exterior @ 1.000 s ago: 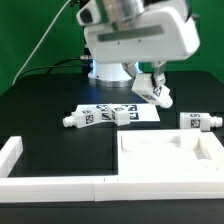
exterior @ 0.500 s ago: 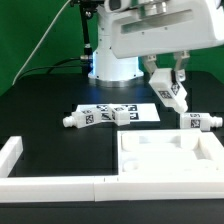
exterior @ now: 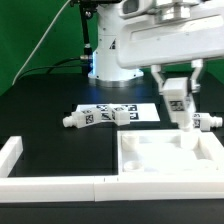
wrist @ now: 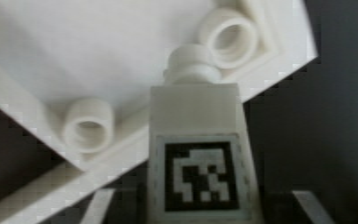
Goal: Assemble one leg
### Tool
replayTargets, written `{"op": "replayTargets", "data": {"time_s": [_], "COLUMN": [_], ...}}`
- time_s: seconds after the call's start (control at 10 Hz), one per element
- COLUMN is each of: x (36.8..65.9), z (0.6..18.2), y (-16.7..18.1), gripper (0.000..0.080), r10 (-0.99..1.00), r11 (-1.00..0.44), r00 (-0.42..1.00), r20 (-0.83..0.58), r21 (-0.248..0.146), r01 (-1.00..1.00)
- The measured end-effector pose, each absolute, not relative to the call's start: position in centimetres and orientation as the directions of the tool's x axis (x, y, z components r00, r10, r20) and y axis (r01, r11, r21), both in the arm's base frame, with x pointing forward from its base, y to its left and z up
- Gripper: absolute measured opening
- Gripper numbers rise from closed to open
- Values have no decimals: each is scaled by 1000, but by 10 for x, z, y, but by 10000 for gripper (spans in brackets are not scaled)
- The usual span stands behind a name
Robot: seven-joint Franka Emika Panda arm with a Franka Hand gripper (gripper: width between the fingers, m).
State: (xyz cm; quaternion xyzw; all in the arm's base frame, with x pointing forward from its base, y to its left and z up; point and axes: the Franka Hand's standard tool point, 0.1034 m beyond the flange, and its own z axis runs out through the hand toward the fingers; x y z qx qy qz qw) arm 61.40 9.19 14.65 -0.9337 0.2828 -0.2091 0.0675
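Now the claw [exterior: 178, 90] grips a white leg [exterior: 182, 108], held upright over the far edge of the white tabletop [exterior: 150, 165] on the black desk [exterior: 50, 100]. Its tip is near a round hole [wrist: 231, 40].

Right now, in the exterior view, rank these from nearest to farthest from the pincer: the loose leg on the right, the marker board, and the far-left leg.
1. Loose leg: on the exterior view's right, just beside the pincer, which grips the held leg.
2. Marker board: mid-table, toward the exterior view's left.
3. Far-left leg: past the board's left end.
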Motion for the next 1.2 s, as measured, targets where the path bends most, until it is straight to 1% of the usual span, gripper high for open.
{"op": "replayTargets", "data": {"time_s": [0.1, 0.2, 0.3, 0.4, 0.5, 0.7, 0.8, 0.9, 1.2], "x": [610, 607, 608, 606, 606, 615, 618, 619, 618], "z": [148, 141, 138, 133, 130, 139, 139, 140, 139], "y": [118, 119, 122, 127, 118, 111, 110, 108, 108], "gripper": [287, 287, 287, 287, 287, 287, 287, 287, 287], "r10": [-547, -551, -570, -548, -445, -308, -229, -208, -211], "r11": [-837, -834, -822, -836, -895, -950, -972, -976, -976], "r00": [732, 710, 679, 680, 728, 768, 783, 777, 778], "r20": [405, 439, 463, 486, 522, 562, 578, 595, 591], "r21": [-286, -291, -310, -301, -227, -138, -88, -76, -77], "r01": [-467, -468, -478, -459, -385, -281, -220, -203, -206]}}
